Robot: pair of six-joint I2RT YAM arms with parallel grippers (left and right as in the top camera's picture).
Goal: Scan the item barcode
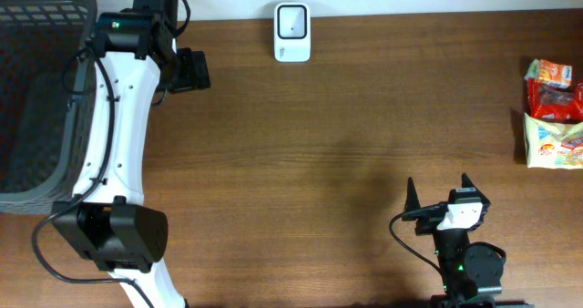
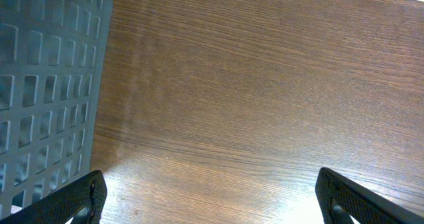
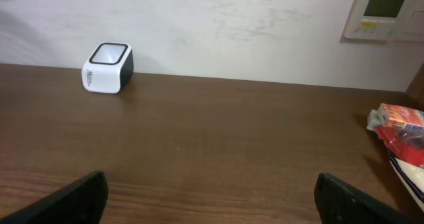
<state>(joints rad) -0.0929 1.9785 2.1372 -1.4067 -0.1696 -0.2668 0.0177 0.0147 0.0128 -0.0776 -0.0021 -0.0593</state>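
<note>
Far off to the right, the snack packets (image 1: pixel 552 114) lie ahead of your right gripper (image 1: pixel 438 188), much nearer it than the left gripper (image 1: pixel 199 70); both gape empty.

White scanner (image 1: pixel 292 33) at back, snack packets (image 1: pixel 553 113) right

White scanner (image 1: pixel 292 33), grey basket (image 1: pixel 56 0), brown table (image 1: pixel 319 144)

Brown wood table (image 1: pixel 319 144) w/ white scanner (image 1: pixel 292 33) at far edge, snack packets (image 1: pixel 553 112) in pile at right edge, grey mesh basket (image 1: pixel 36 89) at left side
</note>
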